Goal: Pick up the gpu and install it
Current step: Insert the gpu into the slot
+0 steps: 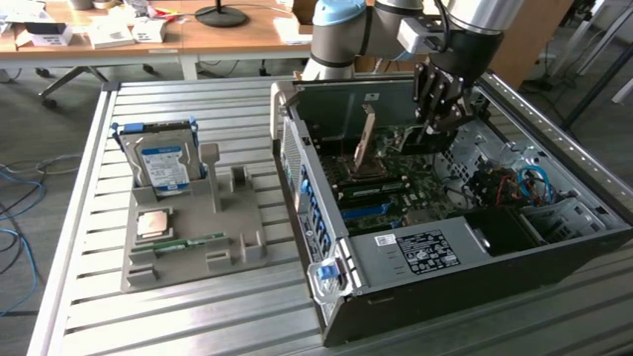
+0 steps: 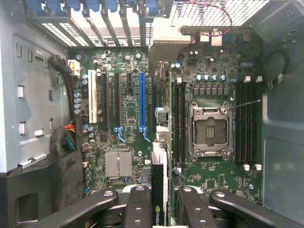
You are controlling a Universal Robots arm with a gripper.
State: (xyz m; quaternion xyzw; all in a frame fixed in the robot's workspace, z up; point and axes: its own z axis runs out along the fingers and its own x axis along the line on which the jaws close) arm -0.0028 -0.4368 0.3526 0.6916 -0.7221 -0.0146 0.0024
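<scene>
Exterior view: hand (image 1: 442, 135) above slatted table (image 1: 198, 319), desk (image 1: 247, 35) behind.

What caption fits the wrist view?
Tool holding the gpu edge-on over the motherboard, between the blue slot and the processor socket.

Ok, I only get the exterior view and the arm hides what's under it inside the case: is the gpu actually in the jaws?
Observer: Yes. In the wrist view the gpu sits edge-on between the jaws, which are closed on it from both sides.
Operator: Is a slot free near it?
Observer: The long blue slot right beside the card is empty.
Operator: Is the card seated yet?
Observer: No. Its edge lines up between that slot and the memory slots.
</scene>
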